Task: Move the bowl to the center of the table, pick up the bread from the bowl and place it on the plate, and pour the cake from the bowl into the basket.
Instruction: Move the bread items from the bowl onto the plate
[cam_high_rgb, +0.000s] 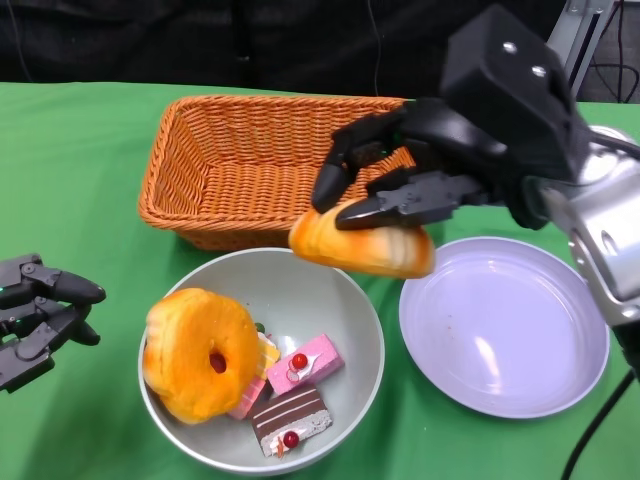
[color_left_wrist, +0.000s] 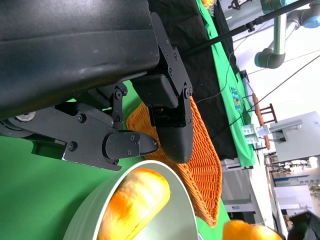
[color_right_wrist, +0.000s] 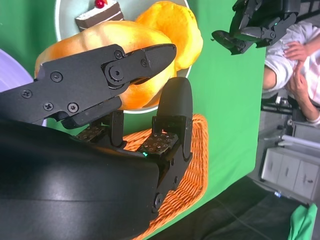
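Note:
My right hand (cam_high_rgb: 420, 165) grips an oblong golden bread (cam_high_rgb: 365, 248) in the air over the far rim of the grey bowl (cam_high_rgb: 300, 295), in front of the basket (cam_high_rgb: 230, 160). The right wrist view shows the same bread (color_right_wrist: 95, 37) pinched under my black fingers (color_right_wrist: 135, 57). A round bread with a red spot (cam_high_rgb: 195, 350), a pink cake (cam_high_rgb: 305, 365) and a chocolate cake (cam_high_rgb: 290, 420) lie in the bowl. The lilac plate (cam_high_rgb: 505, 325) sits bare to the bowl's right. My left hand (cam_high_rgb: 40, 315) hovers left of the bowl, holding nothing, fingers apart.
The orange wicker basket stands behind the bowl, with nothing inside it. Green cloth covers the table, and a dark curtain hangs behind. In the right wrist view a person (color_right_wrist: 300, 60) sits beyond the table's edge, near my left hand (color_right_wrist: 255, 25).

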